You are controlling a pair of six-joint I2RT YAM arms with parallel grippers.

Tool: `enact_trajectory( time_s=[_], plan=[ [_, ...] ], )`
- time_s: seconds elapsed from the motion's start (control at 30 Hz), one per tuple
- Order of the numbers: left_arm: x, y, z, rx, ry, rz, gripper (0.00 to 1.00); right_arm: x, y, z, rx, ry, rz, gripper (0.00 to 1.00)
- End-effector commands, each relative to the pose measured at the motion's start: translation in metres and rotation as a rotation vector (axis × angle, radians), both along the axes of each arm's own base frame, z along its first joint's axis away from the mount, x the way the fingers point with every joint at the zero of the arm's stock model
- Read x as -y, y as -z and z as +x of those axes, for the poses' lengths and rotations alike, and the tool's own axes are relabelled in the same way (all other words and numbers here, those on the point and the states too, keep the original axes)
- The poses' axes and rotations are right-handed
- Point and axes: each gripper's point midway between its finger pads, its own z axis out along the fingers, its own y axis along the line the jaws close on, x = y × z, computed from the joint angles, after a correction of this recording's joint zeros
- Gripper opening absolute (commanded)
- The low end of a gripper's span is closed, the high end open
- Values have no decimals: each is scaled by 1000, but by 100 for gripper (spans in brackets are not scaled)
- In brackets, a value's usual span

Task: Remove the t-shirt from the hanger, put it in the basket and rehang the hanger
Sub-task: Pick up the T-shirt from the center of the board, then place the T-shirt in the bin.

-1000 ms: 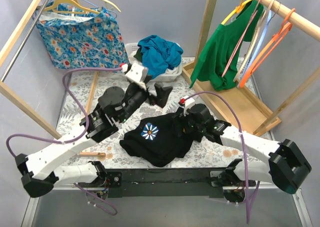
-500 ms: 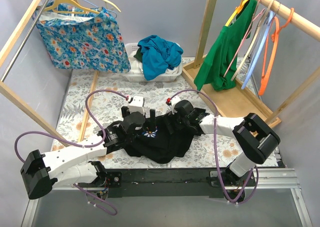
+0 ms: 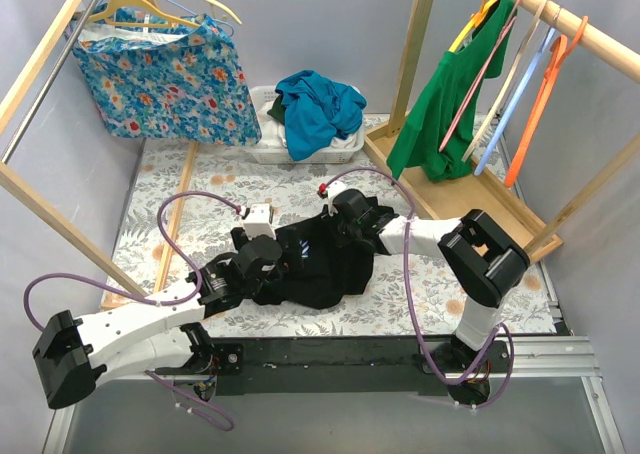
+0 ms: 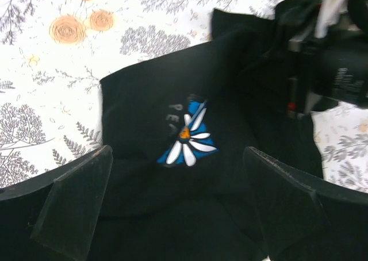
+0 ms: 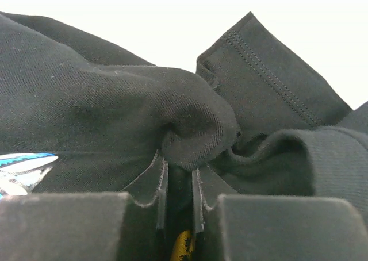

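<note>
t-shirt [image 3: 325, 274], black, is lying crumpled on the flower-patterned table [image 3: 190, 214], between the two arms. right gripper [image 5: 178, 175] is pinching a bunched fold of its fabric, jaws almost together. left gripper [image 4: 177, 154] is hovering just over the cloth, jaws spread wide and holding nothing, with the blue-and-white daisy print [image 4: 188, 140] showing between its fingers. further back, green shirt [image 3: 440, 104] is hanging from the wooden rail [image 3: 570, 24].

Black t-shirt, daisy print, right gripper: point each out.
black t-shirt [image 3: 325, 274], top external view, on the bare fabric of its body.
daisy print [image 4: 188, 139], left wrist view, on the flower's middle.
right gripper [image 5: 179, 175], right wrist view, midway between fingertips pinching a fold.
</note>
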Motion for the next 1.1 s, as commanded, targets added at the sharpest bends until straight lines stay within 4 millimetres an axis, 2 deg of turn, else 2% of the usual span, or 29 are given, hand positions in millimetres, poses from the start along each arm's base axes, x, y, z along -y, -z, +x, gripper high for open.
enact_trajectory(
  time_s=[0.0,0.1,0.13,0.2,0.27,0.3,0.33,0.43,0.47,0.53,0.57,0.63,0.67,0.7,0.77,0.8,0.87,0.9,0.93,0.97,1.03,1.07],
  plan=[
    [0,-34,0,41,4,-58,98,39,62,-35,-191,3,-226,1],
    [-4,-47,-3,59,13,-74,98,36,40,-15,-115,30,-233,1],
    [-5,-50,-4,64,21,-71,98,26,21,-1,-65,40,-213,1],
    [-8,-58,-7,71,27,-78,98,18,-12,15,7,48,-184,1],
    [-10,-61,-9,70,33,-75,98,8,-54,36,106,74,-133,1],
    [-12,-63,-9,75,27,-79,98,7,-82,44,169,89,-104,1],
    [-14,-62,-9,71,16,-78,98,-3,-112,55,234,92,-46,1],
    [-21,-61,-12,64,0,-74,98,-15,-182,69,380,78,62,1],
    [-23,-60,-13,61,-7,-74,98,-22,-213,74,424,81,116,1],
    [-25,-63,-14,68,-9,-85,98,-26,-251,82,521,68,149,1],
    [-26,-64,-13,70,-18,-83,98,-31,-278,88,572,69,183,1],
    [-27,-65,-13,71,-25,-82,98,-35,-303,94,644,58,196,1],
    [-28,-65,-13,71,-30,-84,98,-39,-325,100,695,65,227,1],
    [-29,-64,-12,70,-36,-77,98,-39,-338,104,731,74,237,1],
    [-31,-60,-12,62,-46,-63,98,-43,-356,116,805,89,237,1],
    [-33,-59,-11,63,-59,-60,98,-41,-383,122,860,113,265,1],
    [-36,-54,-11,53,-76,-46,98,-41,-397,137,925,138,253,1],
    [-36,-54,-11,51,-84,-55,98,-38,-423,140,995,165,291,1],
    [-37,-52,-11,49,-87,-50,98,-35,-433,145,1034,180,306,1],
    [-37,-50,-11,44,-89,-49,98,-37,-435,151,1066,181,301,1],
    [-36,-49,-12,38,-87,-52,98,-34,-467,156,1160,187,376,1],
    [-37,-47,-12,33,-86,-49,98,-39,-464,164,1174,188,379,1]
  ],
)
